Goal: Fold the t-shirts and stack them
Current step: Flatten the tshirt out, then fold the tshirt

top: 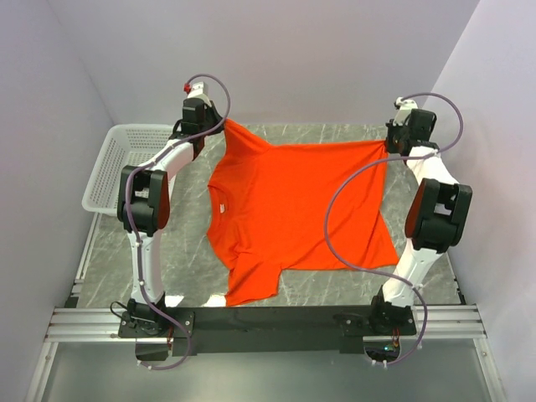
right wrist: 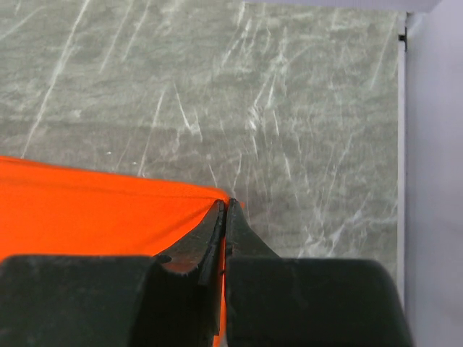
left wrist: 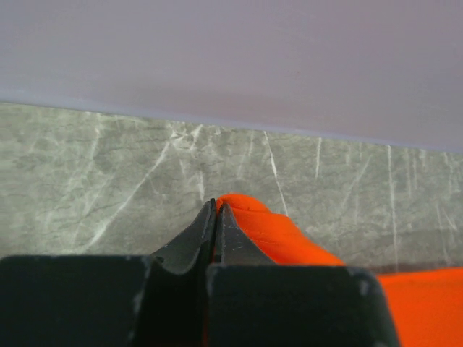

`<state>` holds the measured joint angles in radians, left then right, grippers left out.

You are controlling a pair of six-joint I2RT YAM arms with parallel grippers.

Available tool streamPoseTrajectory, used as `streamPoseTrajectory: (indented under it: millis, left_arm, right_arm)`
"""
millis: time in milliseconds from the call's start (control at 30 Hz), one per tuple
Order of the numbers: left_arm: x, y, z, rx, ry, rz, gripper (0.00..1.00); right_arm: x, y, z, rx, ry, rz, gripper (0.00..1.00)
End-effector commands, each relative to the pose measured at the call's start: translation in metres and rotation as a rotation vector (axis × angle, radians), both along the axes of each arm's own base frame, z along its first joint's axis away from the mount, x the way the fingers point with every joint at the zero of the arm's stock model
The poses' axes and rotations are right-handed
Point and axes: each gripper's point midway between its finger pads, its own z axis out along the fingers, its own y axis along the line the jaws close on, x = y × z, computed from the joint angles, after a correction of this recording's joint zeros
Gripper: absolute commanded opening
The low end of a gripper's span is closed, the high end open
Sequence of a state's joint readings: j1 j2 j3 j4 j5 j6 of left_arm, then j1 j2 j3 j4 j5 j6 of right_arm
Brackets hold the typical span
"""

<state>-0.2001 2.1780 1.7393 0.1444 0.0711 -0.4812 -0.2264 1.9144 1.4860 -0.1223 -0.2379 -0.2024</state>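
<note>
A bright orange-red t-shirt [top: 293,209] is stretched across the grey marble table, its white neck label facing left. My left gripper [top: 219,124] is shut on the shirt's far left corner; in the left wrist view the closed fingertips [left wrist: 215,206] pinch a bunched fold of the t-shirt [left wrist: 275,231]. My right gripper [top: 389,144] is shut on the far right corner, and the right wrist view shows the gripper [right wrist: 226,204] clamped on the t-shirt's [right wrist: 94,210] taut edge. The near part of the shirt drapes down toward the table's front edge.
A white mesh basket [top: 117,163] stands at the far left, beside the left arm. Pale walls close in on the back and both sides. The table's right edge [right wrist: 402,144] runs close to my right gripper. A metal rail [top: 268,322] carries both arm bases.
</note>
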Motion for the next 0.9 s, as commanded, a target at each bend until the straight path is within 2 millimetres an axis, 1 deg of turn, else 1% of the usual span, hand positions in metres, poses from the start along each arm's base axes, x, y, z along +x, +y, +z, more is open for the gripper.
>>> streamPoseTrajectory:
  millis: [0,33,100,133,167,233,267,400,467,567,767,867]
  left_arm:
    - [0.009,0.018,0.048,0.048,-0.111,0.06,0.01]
    - [0.01,0.021,0.05,0.053,-0.114,0.065,0.01]
    - [0.011,0.028,0.05,0.057,-0.111,0.074,0.01]
    - [0.011,0.029,0.05,0.061,-0.111,0.075,0.01]
    - [0.011,0.031,0.049,0.06,-0.11,0.077,0.01]
    - [0.01,0.033,0.05,0.062,-0.111,0.081,0.01]
    - [0.009,0.033,0.048,0.062,-0.108,0.076,0.01]
    - [0.008,0.031,0.052,0.059,-0.117,0.063,0.01]
    - [0.007,0.03,0.053,0.053,-0.119,0.058,0.01]
    - [0.008,0.03,0.055,0.049,-0.123,0.056,0.01]
    - [0.006,0.023,0.042,0.036,-0.093,0.022,0.01]
    - [0.001,0.02,0.041,0.043,-0.086,0.001,0.01]
  right_arm:
    - [0.015,0.005,0.019,-0.025,-0.026,0.049,0.0]
    - [0.017,0.008,0.013,-0.025,-0.012,0.061,0.0]
    - [0.021,0.012,0.014,-0.021,0.001,0.072,0.0]
    - [0.024,0.014,0.008,-0.016,0.016,0.074,0.0]
    - [0.026,0.016,0.011,-0.012,0.016,0.076,0.0]
    - [0.028,0.019,0.006,-0.002,0.026,0.082,0.0]
    - [0.028,0.022,0.006,-0.002,0.027,0.086,0.0]
    - [0.029,0.025,0.012,-0.001,0.021,0.097,0.0]
    - [0.029,0.024,0.018,-0.007,0.01,0.093,0.0]
    - [0.03,0.021,0.021,-0.021,0.007,0.087,0.0]
    - [0.035,0.023,0.012,-0.018,0.032,0.098,0.0]
    - [0.037,0.022,0.009,-0.021,0.041,0.096,0.0]
